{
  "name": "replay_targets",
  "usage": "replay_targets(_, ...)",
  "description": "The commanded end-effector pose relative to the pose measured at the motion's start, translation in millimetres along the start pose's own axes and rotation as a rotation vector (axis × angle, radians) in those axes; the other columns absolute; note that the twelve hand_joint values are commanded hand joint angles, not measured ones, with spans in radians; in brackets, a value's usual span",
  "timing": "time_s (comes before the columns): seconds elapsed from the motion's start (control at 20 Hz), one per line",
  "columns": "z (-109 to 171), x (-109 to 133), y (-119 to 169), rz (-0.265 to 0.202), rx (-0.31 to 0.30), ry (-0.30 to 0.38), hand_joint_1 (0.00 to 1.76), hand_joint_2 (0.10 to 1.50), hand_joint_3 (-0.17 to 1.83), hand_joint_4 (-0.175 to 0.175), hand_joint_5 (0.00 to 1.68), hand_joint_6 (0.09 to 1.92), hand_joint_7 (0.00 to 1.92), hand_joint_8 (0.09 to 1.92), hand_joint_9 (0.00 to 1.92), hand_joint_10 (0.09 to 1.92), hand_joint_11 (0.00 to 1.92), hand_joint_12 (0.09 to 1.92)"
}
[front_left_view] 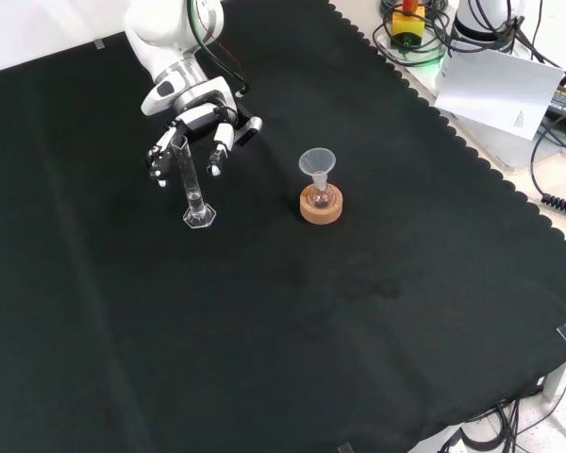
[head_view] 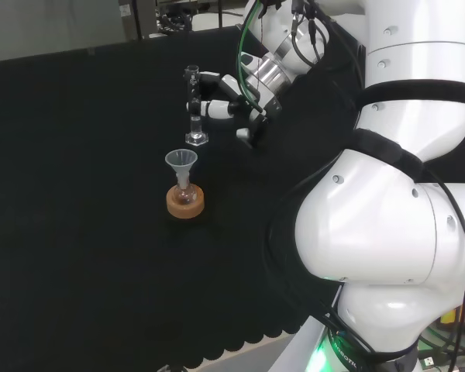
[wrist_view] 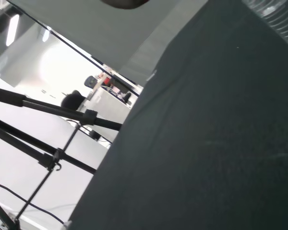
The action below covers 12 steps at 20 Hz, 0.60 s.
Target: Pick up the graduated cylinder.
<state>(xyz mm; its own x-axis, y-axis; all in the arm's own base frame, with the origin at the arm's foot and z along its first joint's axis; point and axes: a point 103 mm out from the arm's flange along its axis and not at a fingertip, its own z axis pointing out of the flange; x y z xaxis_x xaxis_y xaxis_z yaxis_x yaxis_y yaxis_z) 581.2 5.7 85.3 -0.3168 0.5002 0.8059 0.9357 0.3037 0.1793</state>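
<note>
the hand [front_left_view: 196, 127] has its fingers spread open on either side of the top of the graduated cylinder [front_left_view: 191, 182]. the cylinder stands upright, base on the worktop [front_left_view: 292, 321].

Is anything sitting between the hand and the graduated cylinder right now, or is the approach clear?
Nothing visible stands between them. The hand is already at the upper part of the graduated cylinder, fingers open on either side of it, its base on the black cloth. The funnel in the flask on the cork ring stands apart, to the right in the front view.
</note>
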Motion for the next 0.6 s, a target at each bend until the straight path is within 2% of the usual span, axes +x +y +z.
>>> replay_targets(0.05,1.7,-0.3,3.8,-0.015,-0.026,0.034,0.97,0.99,-0.17,-0.029,0.55,0.09,0.39,0.63,0.56,0.59,0.31,1.3)
replay_targets(0.6,2.9,-5.7,3.4,-0.018,-0.035,0.087,1.03,0.99,-0.17,-0.028,0.61,0.15,0.47,0.61,0.7,0.52,0.49,1.21)
